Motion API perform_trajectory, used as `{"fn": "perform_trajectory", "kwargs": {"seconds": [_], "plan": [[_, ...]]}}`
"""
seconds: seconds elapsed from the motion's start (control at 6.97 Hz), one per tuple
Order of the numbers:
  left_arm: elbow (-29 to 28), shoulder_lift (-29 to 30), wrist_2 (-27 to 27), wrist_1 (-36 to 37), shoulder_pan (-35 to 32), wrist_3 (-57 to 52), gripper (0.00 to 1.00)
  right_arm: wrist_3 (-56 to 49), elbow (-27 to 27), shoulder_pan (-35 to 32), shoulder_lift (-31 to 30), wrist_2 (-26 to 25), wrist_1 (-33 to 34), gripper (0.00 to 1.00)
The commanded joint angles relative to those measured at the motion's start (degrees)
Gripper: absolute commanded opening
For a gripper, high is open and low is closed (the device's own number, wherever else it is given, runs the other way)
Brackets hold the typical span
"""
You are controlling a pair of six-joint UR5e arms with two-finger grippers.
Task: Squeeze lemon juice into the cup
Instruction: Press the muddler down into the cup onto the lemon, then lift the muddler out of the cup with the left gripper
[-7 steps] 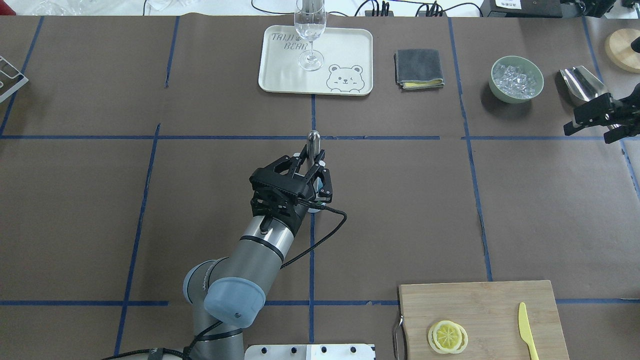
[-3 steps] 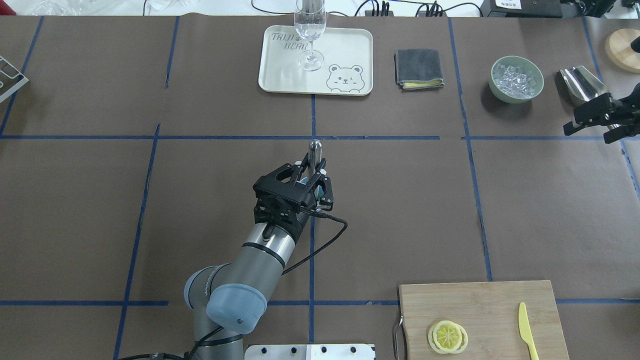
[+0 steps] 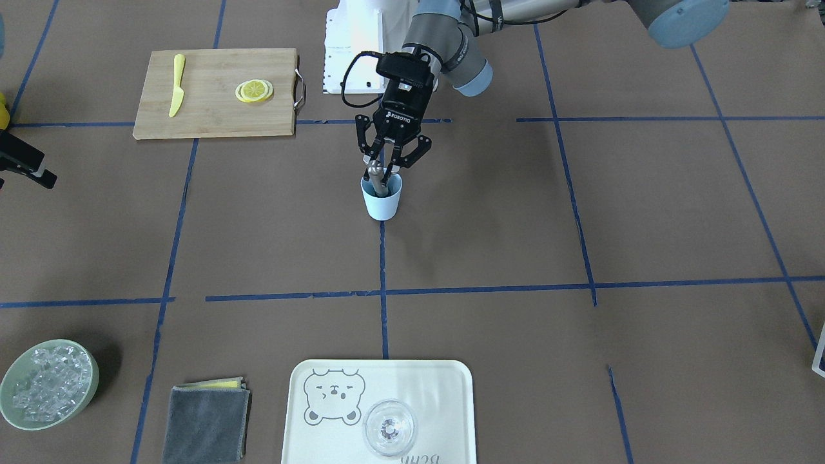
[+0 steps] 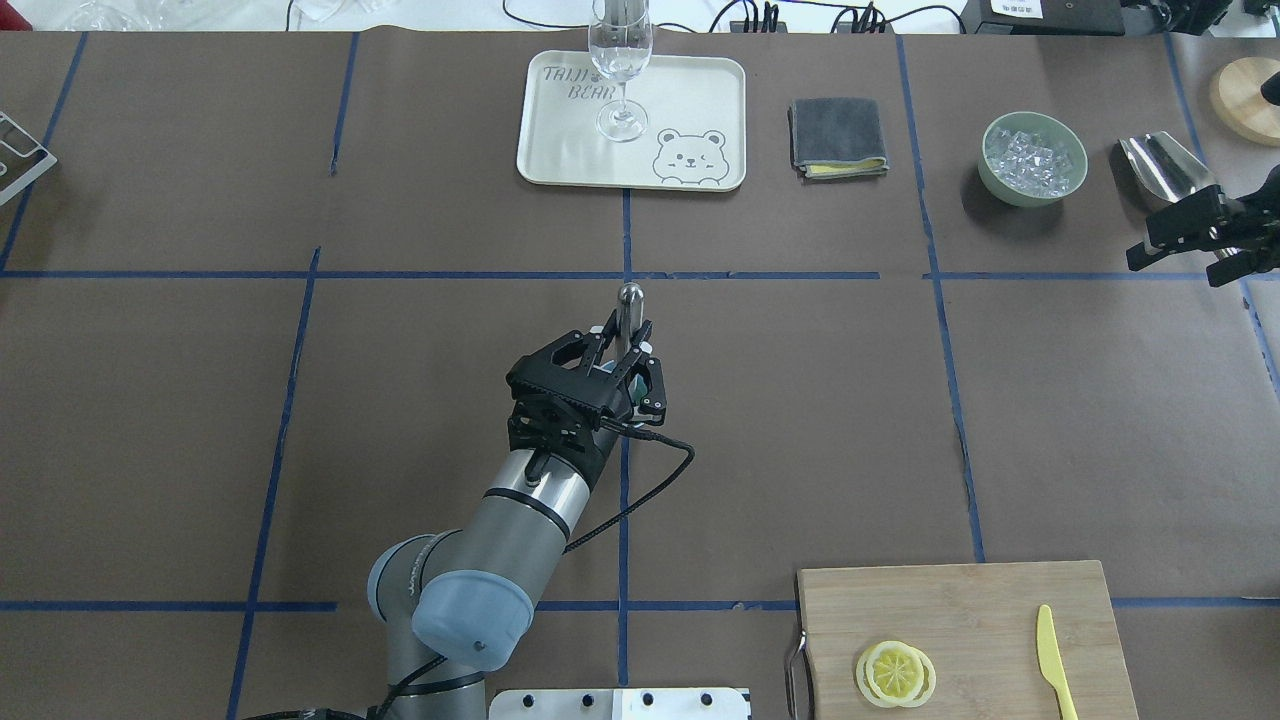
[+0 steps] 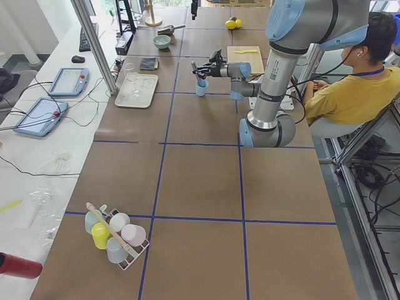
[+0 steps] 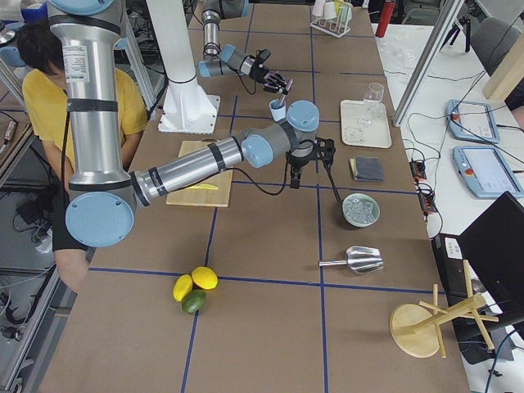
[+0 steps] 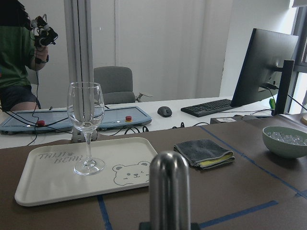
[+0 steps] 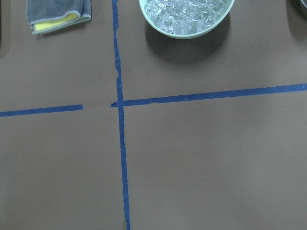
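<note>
Lemon slices (image 4: 895, 673): overlapping rounds on a wooden cutting board (image 4: 1000, 620), well apart from the cup toward the robot and to its right, with a yellow plastic knife (image 4: 1050, 660) beside them; no claw is near them. Cup (image 3: 382, 203): light blue, upright on bare paper, a steel muddler (image 3: 376, 175) standing in it at a slant. Left gripper (image 3: 385, 171): directly above the cup, clenched on the muddler's shaft. Right gripper (image 4: 1180, 255): far to the cup's right, fingers apparently spread, holding nothing. Beyond the cup, away from the robot: a tray (image 4: 690, 90) bearing a wine glass (image 4: 620, 60); further right, a folded grey cloth (image 4: 838, 135), a green bowl of ice (image 4: 1000, 190) and a steel scoop (image 4: 1165, 165). Hazards, as judged: the cup is light and nothing braces it, so a slanted push from the muddler could tip or slide it; no lemon can be made out in the cup, so pressing now may yield no juice. View notes: the front-facing camera shows the whole cup and the muddler entering it. The overhead hides the cup under the gripper and shows only the muddler's rounded top. The left wrist camera shows that top against the tray and glass, but no cup. The right wrist camera shows the bowl's rim, cloth and tape, but no fingers.
</note>
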State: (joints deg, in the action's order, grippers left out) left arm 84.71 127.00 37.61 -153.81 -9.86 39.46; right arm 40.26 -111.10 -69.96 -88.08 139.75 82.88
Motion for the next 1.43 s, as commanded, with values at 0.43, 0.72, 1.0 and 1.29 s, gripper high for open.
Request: {"fn": "perform_trajectory", "kwargs": {"seconds": [0.43, 0.72, 1.0, 1.29], "plan": [[11.2, 0.9, 0.7, -0.1, -0.3, -11.7, 0.0, 0.1, -0.5, 0.0, 0.5, 0.0, 0.3, 1.0], [15.5, 1.5, 0.8, 0.3, -3.3, -12.4, 0.0, 0.2, -0.8, 0.0, 0.3, 0.0, 0.3, 1.0], [17.0, 0.1, 7.0, 1.0, -6.5, -11.9, 0.0, 0.2, -1.0, -0.1, -0.1, 0.0, 0.0, 1.0], [17.1, -4.9, 27.1, 9.5, -17.1, -9.5, 0.0, 0.2, -1.3, -0.1, -0.2, 0.0, -0.2, 1.0]]}}
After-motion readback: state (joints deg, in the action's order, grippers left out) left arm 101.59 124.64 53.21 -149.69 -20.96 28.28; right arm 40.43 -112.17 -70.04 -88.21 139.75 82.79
